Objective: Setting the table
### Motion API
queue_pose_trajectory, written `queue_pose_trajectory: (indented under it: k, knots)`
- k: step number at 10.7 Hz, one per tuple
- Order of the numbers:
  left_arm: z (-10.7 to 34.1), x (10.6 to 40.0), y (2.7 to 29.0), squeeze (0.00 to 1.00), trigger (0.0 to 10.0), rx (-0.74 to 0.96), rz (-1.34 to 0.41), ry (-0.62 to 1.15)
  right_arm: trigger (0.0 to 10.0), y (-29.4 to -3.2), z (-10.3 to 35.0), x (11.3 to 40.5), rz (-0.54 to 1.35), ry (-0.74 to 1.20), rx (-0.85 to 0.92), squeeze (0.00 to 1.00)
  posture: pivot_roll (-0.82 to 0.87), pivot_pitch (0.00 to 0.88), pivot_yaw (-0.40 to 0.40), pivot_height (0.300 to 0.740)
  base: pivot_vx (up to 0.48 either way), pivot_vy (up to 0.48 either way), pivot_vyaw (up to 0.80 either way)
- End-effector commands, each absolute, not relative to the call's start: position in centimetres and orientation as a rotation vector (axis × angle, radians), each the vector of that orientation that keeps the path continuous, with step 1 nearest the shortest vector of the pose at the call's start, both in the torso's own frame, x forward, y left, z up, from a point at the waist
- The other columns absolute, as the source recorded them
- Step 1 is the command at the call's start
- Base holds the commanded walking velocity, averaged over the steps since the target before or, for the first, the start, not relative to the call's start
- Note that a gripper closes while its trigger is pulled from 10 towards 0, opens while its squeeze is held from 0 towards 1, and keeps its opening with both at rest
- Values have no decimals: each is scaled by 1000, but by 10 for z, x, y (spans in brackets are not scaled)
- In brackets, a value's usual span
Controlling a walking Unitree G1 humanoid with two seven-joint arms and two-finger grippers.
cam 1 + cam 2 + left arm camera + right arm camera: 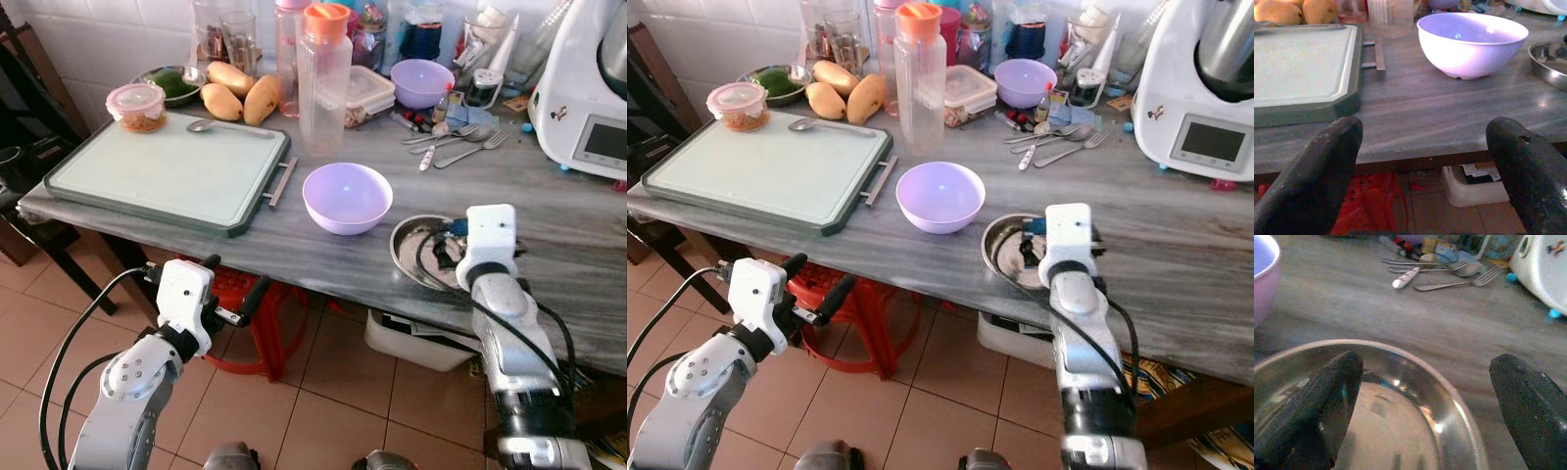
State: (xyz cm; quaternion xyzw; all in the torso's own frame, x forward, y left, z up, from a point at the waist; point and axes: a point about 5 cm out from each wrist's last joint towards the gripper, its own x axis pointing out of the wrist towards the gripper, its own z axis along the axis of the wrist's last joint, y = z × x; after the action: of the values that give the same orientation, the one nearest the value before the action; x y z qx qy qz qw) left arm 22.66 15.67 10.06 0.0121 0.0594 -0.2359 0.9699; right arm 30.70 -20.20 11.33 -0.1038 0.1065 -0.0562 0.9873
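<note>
Overhead, wide-open right tool (1425, 411) hovers above steel plate (411, 257) on cluttered grey marble counter (323, 255); left tool (235, 289) spread too.

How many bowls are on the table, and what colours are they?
Purple bowls: 2, one near the table's front edge and one at the back.
Silver metal bowls: 2, one under the right tool and one at the back left.
Total: 4

Glossy plastic bowl (347, 197), shiny metal dish (1400, 421), matt grey stone-look table (549, 255).
</note>
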Motion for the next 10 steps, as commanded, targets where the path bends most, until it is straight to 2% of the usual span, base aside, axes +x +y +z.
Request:
queue_pose_trajectory:
  k: [1, 2, 7, 10]
  knots:
    - [104, 225, 155, 0, 10000, 39, -493, 105, 10000, -197, 111, 311, -68, 261, -183, 784, 62, 0, -2, 740, 0, 0, 0]
    - [104, 225, 155, 0, 10000, 38, -486, 104, 10000, -191, 107, 313, -7, 298, -171, 698, 63, 0, -5, 740, 0, 0, 0]
    - [102, 222, 153, 0, 10000, 34, -494, 113, 10000, -171, 88, 307, 146, 411, -110, 690, 66, 0, -4, 740, 0, 0, 0]
    - [103, 224, 151, 0, 10000, 33, -495, 109, 10000, -172, 89, 309, 164, 417, -88, 690, 64, 0, -2, 740, 0, 0, 0]
